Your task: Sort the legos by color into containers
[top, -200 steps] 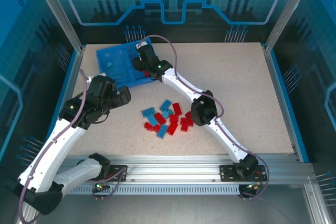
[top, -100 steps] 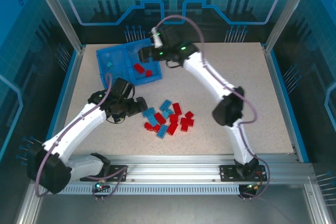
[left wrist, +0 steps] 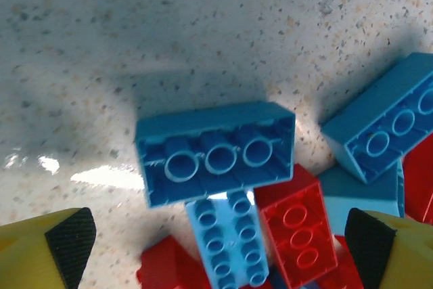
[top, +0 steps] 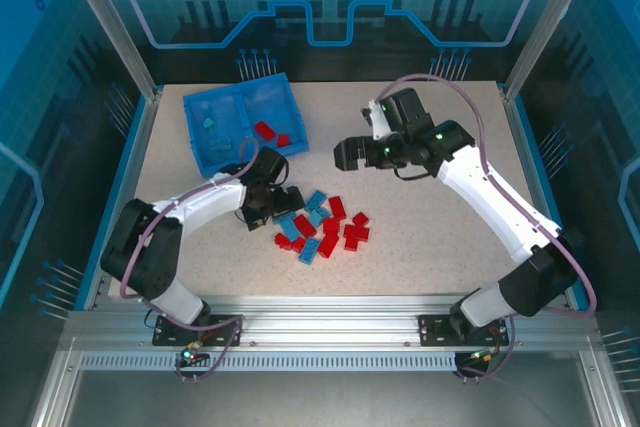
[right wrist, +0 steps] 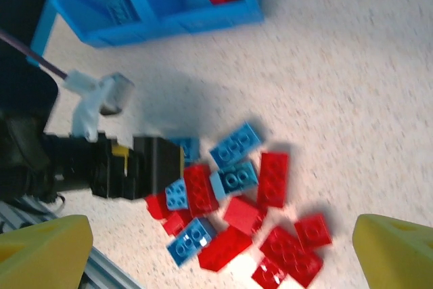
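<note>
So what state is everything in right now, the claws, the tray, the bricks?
Pile of legos: loose on the table, red and blue mixed.
Left gripper: open, empty, low over the pile's left edge.
Right gripper: open, empty, right of the tray.
Tray: upright, red bricks in its right compartment.

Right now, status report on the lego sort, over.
Left pincer open, low over a light blue brick. Right pincer open, empty, above the table. Two red bricks in the tray; pile unsorted. Nothing blocking.

Legos (left wrist: 215, 153) glossy moulded plastic; tray (top: 262, 99) smooth blue plastic; table (top: 400, 237) speckled, faint sheen.
</note>
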